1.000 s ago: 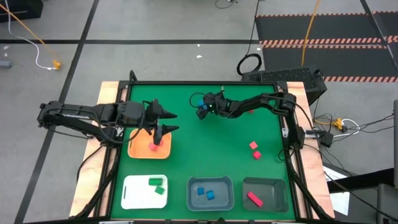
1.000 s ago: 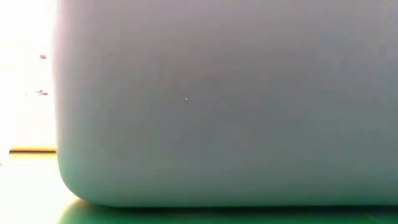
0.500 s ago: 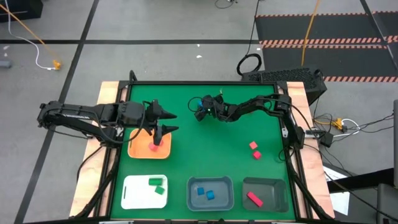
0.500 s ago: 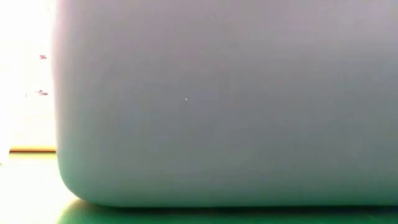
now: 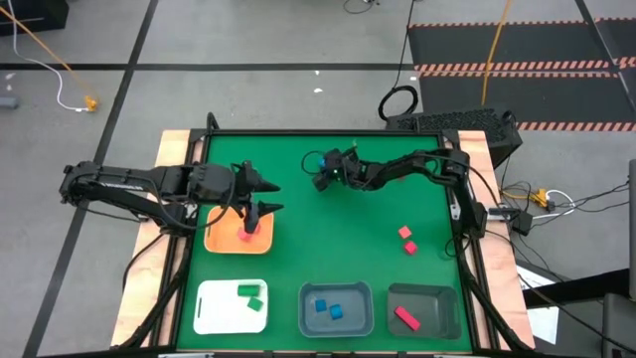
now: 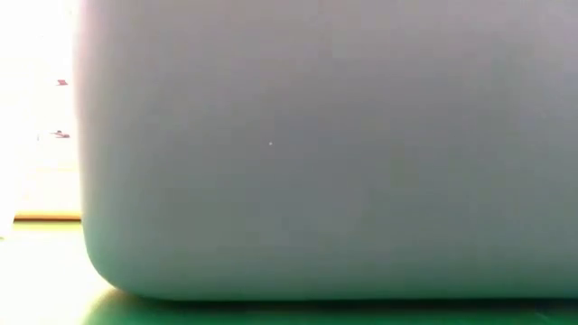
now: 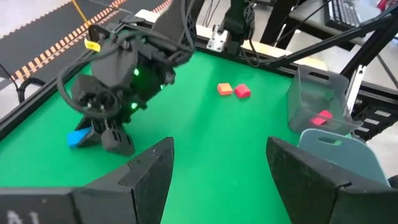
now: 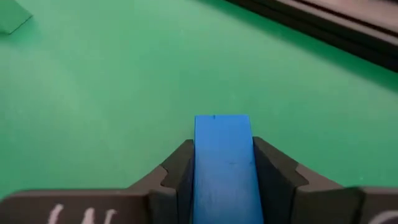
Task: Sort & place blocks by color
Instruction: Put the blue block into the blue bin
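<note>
My right gripper [image 5: 320, 179] is low over the far middle of the green mat, shut on a blue block [image 8: 222, 163]; the left wrist view shows that blue block [image 7: 78, 138] under it at the mat. My left gripper [image 7: 214, 180] hovers open over the orange tray [image 5: 227, 239], which holds a pink block [image 5: 245, 235]. Two red blocks [image 5: 407, 240] lie on the mat at the right. Green blocks [image 5: 250, 293] lie in the white tray, blue blocks [image 5: 328, 308] in the blue-grey tray, and a red block [image 5: 405, 317] in the grey tray. My right gripper pinches the blue block's two long sides [image 8: 200, 171] between its fingers [image 8: 273, 177], which lie along the block. The fingers slant down from the table's right side. The block's free end sticks out past the fingertips, and the block is down at the mat [image 7: 78, 138].
The white tray [image 5: 204, 316], blue-grey tray [image 5: 336, 289] and grey tray [image 5: 437, 298] stand in a row along the near edge. In the low view a tray's grey wall [image 6: 316, 153] fills nearly the whole picture. Bare mat lies in the middle [image 5: 338, 239].
My right gripper has edged a little toward the table's left edge, staying low at the blue block.
</note>
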`<state>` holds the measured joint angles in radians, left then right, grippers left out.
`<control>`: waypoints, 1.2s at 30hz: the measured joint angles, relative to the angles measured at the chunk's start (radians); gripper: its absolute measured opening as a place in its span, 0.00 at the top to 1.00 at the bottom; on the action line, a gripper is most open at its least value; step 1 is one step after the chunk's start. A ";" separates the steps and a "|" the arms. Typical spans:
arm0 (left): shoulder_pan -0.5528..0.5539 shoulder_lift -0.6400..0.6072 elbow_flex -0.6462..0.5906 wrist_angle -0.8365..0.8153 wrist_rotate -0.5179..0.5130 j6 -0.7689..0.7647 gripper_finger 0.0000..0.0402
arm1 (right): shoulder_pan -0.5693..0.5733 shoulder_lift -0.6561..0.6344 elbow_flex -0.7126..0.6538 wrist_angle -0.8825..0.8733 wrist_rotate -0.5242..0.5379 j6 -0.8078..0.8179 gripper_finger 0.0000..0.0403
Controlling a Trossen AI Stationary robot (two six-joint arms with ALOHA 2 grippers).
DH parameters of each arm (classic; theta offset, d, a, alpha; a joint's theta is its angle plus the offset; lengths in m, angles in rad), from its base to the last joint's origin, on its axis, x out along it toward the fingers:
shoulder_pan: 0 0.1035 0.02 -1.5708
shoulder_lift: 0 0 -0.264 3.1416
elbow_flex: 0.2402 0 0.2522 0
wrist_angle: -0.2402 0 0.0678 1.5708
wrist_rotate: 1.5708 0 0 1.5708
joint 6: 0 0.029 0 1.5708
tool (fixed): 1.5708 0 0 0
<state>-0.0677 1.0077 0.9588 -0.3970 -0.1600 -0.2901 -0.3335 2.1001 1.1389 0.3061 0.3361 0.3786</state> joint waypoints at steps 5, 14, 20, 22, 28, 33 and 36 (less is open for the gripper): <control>0.000 0.000 0.000 -0.019 0.000 0.000 0.36 | 0.005 -0.086 -0.005 -0.077 -0.079 -0.025 0.72; 0.000 0.000 0.000 -0.030 0.000 0.005 0.36 | 0.079 -0.285 -0.003 -0.241 -0.342 -0.087 0.72; 0.000 0.000 0.000 -0.051 0.000 0.005 0.36 | 0.221 -0.418 -0.019 -0.310 -0.526 -0.123 0.72; 0.000 0.000 0.000 -0.056 0.000 0.006 0.36 | 0.278 -0.465 -0.043 -0.307 -0.576 -0.120 0.72; 0.000 0.000 0.000 -0.057 0.000 0.008 0.36 | 0.443 -0.577 -0.159 -0.246 -0.604 -0.006 0.72; 0.000 0.000 0.000 -0.054 -0.006 0.016 0.36 | 0.577 -0.600 -0.283 0.012 -0.599 0.140 0.72; 0.000 0.000 0.000 -0.050 -0.023 0.017 0.36 | 0.638 -0.595 -0.340 0.189 -0.563 0.213 0.71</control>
<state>-0.0673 1.0077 0.9588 -0.4468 -0.1830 -0.2729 0.3049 1.5049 0.7991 0.4949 -0.2267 0.5918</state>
